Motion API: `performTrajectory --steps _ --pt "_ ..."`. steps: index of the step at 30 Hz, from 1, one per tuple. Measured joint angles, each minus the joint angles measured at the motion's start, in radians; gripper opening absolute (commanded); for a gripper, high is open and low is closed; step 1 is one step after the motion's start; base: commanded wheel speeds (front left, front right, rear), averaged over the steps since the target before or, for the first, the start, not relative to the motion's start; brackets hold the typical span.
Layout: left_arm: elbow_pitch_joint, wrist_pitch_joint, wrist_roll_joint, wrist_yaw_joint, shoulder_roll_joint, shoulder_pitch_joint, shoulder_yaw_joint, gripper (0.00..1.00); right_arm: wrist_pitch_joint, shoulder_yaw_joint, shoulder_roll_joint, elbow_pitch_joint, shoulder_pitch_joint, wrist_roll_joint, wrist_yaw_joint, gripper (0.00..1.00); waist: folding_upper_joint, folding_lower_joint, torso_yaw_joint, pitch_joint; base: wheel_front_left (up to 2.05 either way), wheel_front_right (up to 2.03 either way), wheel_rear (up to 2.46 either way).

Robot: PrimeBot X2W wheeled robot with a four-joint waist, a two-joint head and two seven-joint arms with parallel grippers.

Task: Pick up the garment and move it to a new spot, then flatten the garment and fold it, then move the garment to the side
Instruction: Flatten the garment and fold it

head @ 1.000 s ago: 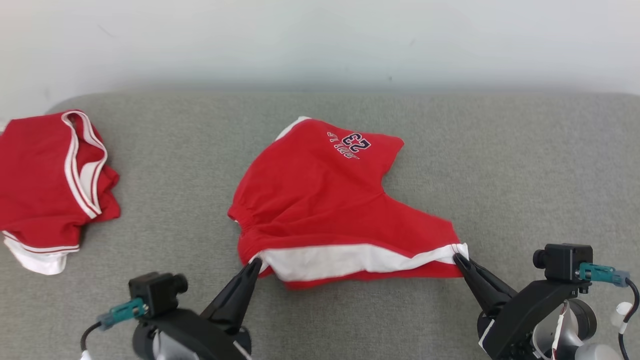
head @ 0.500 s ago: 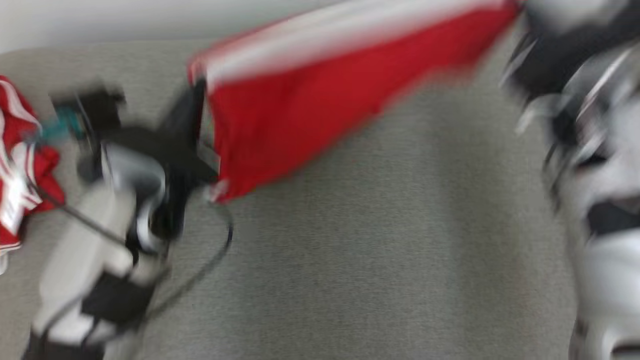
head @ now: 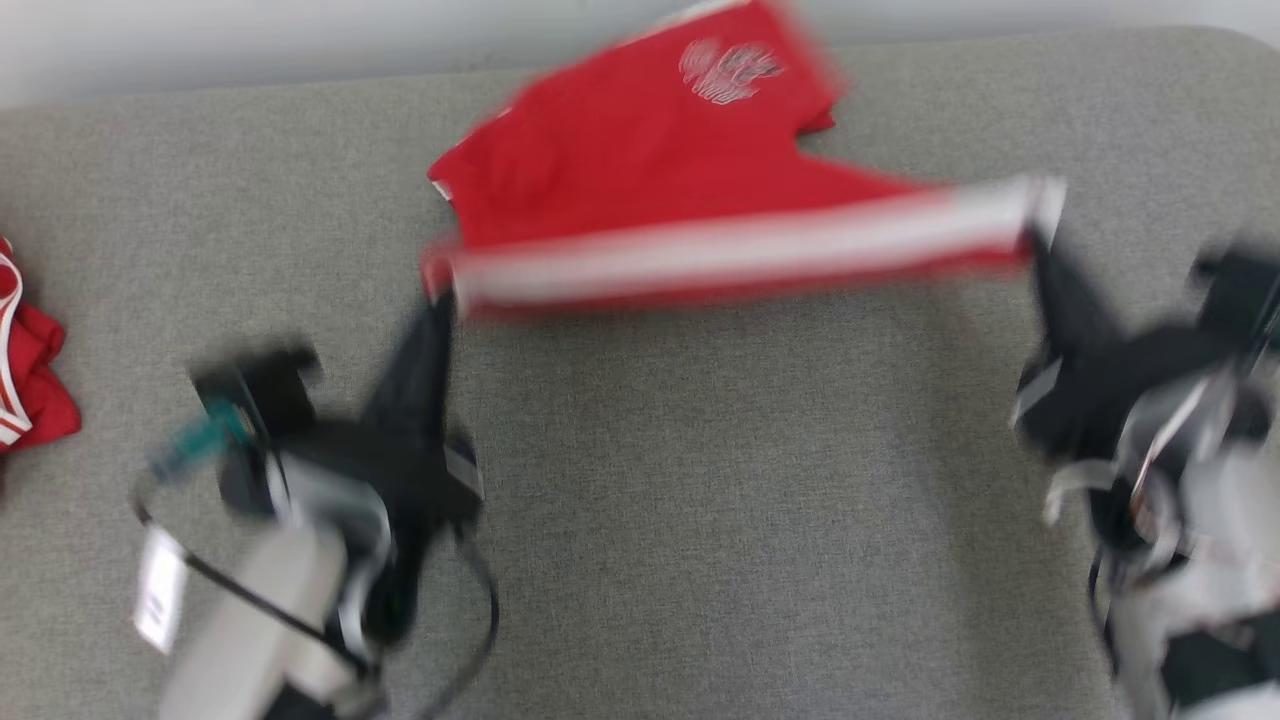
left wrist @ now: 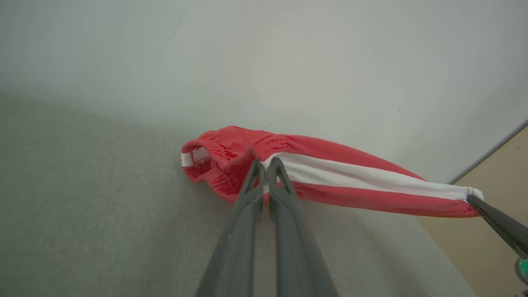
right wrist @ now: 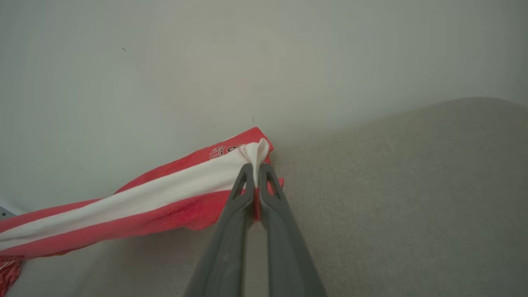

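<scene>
No writing here can be read. The red garment (head: pixel 650 170) carries a pale printed mark (head: pixel 728 70) near its far edge, seen from the head, but motion blur smears it and no letter or number comes clear. From the right wrist, the mark is a small dark-outlined patch on the garment's red cloth, too small to make out. A white tag (head: pixel 160 590), nearer than the garment and to its left, is blurred blank.
</scene>
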Motion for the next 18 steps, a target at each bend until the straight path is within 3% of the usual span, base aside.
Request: performTrajectory --steps 6,18 --pt "0.098 -0.035 0.009 -0.031 0.029 0.103 -0.032 0.0 0.03 0.054 0.022 0.038 0.125 0.029 0.047 0.0 0.0 0.0 -0.003 0.02 0.0 0.0 0.0" --pt "0.214 -0.094 0.058 -0.101 0.035 0.133 -0.078 0.0 0.024 0.114 -0.047 0.021 0.239 0.015 0.075 0.0 -0.0001 -0.0001 -0.003 -0.069 0.0 0.0 0.0"
